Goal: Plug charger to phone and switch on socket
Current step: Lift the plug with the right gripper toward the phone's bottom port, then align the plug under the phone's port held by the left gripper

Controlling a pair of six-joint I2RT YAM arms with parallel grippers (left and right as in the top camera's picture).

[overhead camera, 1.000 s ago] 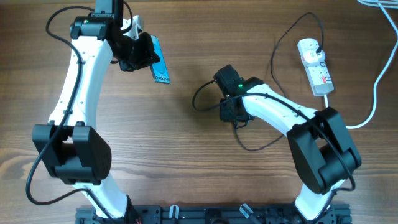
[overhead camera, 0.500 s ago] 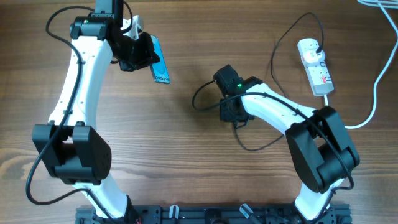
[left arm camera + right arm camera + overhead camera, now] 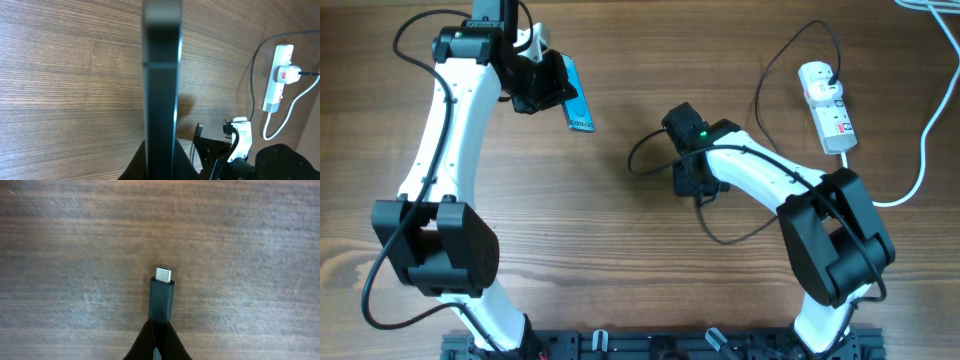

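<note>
Charger: black plug body, silver tip, pinched in right tool.

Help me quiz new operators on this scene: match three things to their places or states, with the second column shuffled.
Things:
1. phone
2. charger
3. socket

States:
A. lying on the table, touched by neither arm
B. plug tip sticking out of the right fingers
C. clamped edge-on in the left fingers

Pairs: 1-C, 2-B, 3-A.
</note>
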